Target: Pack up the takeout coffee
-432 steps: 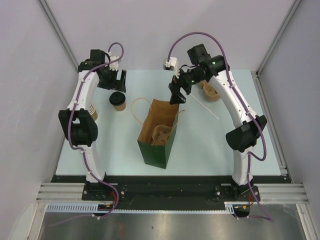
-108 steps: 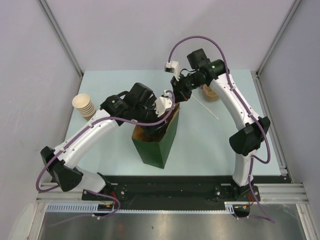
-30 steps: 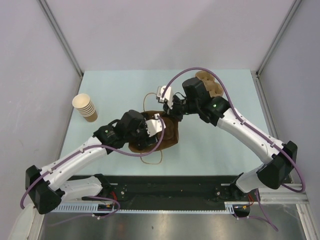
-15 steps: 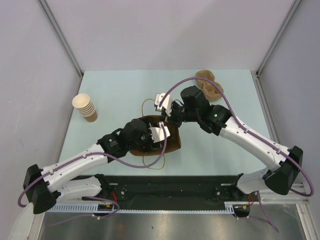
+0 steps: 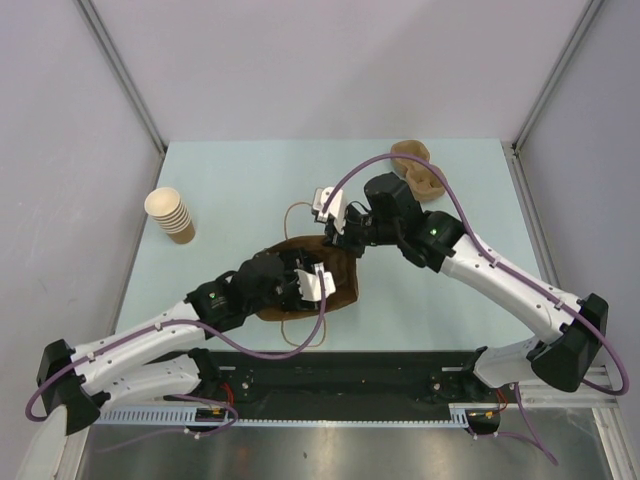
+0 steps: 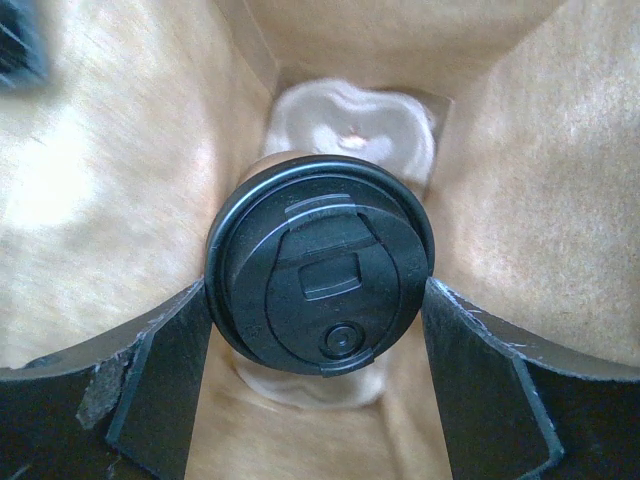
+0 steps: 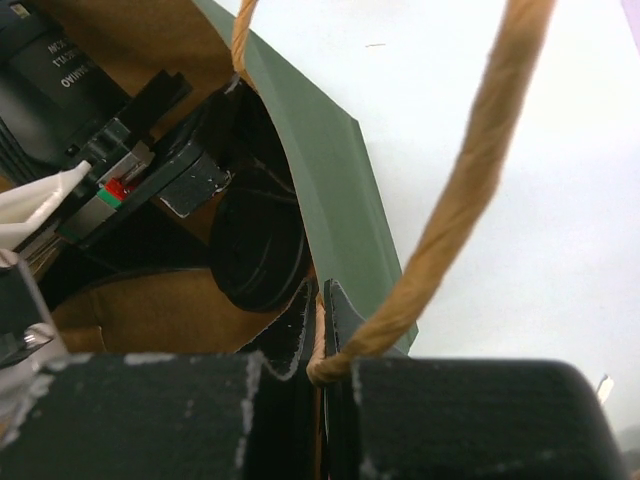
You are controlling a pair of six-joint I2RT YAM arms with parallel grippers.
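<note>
Coffee tight between left jaws inside bag, walls close on both sides; right jaws pinching bag rim.

I'm running this in a robot lab cell: grey panel walls, aluminium frame struts, a pale-blue table.

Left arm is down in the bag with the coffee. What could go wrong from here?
1. The takeout coffee hangs over the cup carrier; its alignment with a well is unclear, so release by the left end effector could tip it.
2. The right end effector pinches only the rim of the paper bag; a slip could collapse it.
</note>
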